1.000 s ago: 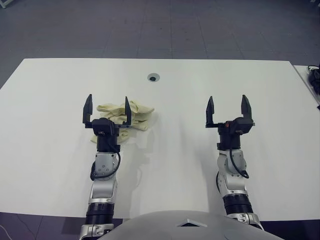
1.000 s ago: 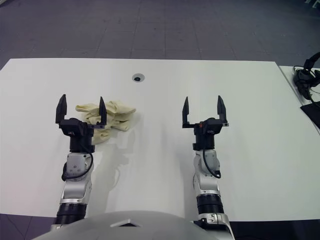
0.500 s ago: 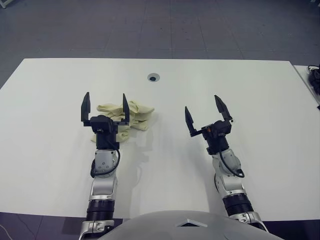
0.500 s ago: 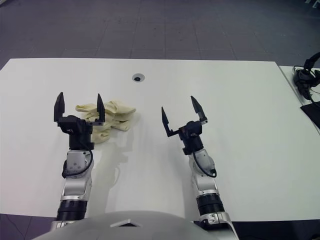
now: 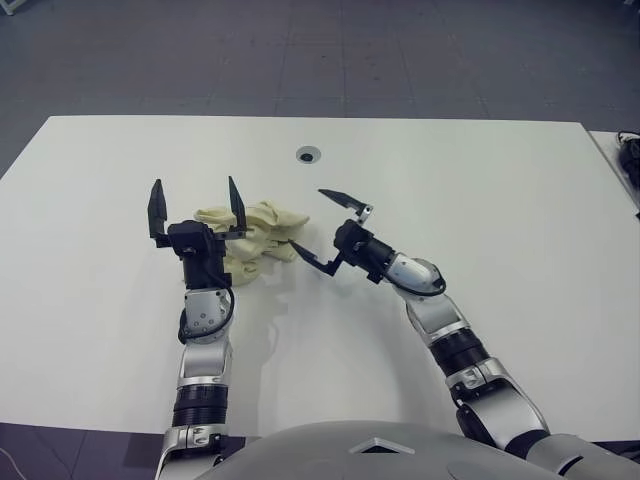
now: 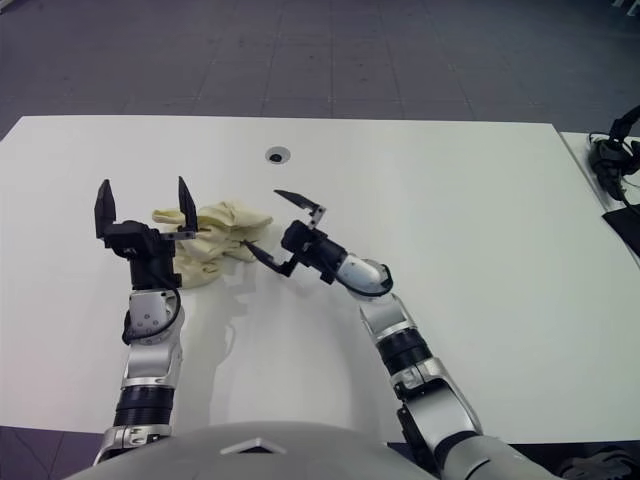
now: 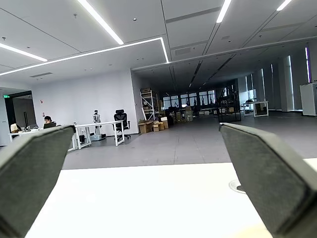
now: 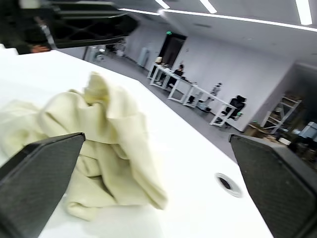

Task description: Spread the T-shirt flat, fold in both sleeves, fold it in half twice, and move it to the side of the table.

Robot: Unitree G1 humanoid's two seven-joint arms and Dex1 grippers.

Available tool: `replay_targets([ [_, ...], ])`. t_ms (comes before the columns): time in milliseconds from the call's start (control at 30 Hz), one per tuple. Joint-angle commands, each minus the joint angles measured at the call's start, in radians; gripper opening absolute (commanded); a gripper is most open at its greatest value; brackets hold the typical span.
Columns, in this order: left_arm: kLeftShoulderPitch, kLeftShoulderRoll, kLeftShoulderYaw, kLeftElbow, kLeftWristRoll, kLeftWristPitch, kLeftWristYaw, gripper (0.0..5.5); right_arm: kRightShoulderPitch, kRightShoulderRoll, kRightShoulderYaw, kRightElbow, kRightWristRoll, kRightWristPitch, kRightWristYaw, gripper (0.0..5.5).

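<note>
A crumpled cream T-shirt (image 5: 258, 232) lies in a heap on the left half of the white table (image 5: 500, 200). My left gripper (image 5: 195, 209) stands upright and open at the heap's near-left edge, its fingers raised above the cloth with nothing between them. My right gripper (image 5: 308, 219) is open and turned on its side, just right of the heap, its lower finger close to the cloth's right edge. In the right wrist view the T-shirt (image 8: 99, 144) bulges between the two wide-apart fingers (image 8: 39, 173), which do not touch it.
A round cable hole (image 5: 307, 154) sits in the table behind the T-shirt. A black headset (image 6: 608, 150) lies on a neighbouring surface at the far right. The table's right half and front lie bare.
My right arm has swung left across the table to the T-shirt, its gripper rolling onto its side, still open. The left gripper has shifted slightly left.
</note>
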Motion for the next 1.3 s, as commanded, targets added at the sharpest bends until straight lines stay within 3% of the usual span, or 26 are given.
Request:
replay_targets([
  [33, -0.017, -0.002, -0.004, 0.02, 0.006, 0.001, 0.004, 5.4, -0.068, 0.022, 0.015, 0.068, -0.035, 0.003, -0.01, 5.38],
  [233, -0.027, -0.003, -0.007, 0.034, 0.01, -0.001, 0.007, 5.4, -0.152, 0.043, 0.034, 0.177, -0.101, -0.03, -0.052, 4.73],
  [1167, -0.034, 0.002, -0.019, 0.074, 0.03, -0.03, 0.013, 5.4, -0.228, 0.076, 0.049, 0.309, -0.176, -0.106, -0.167, 0.11],
  [1300, -0.033, 0.002, -0.021, 0.07, 0.031, -0.031, 0.014, 5.4, -0.218, 0.073, 0.047, 0.296, -0.18, -0.107, -0.17, 0.02],
])
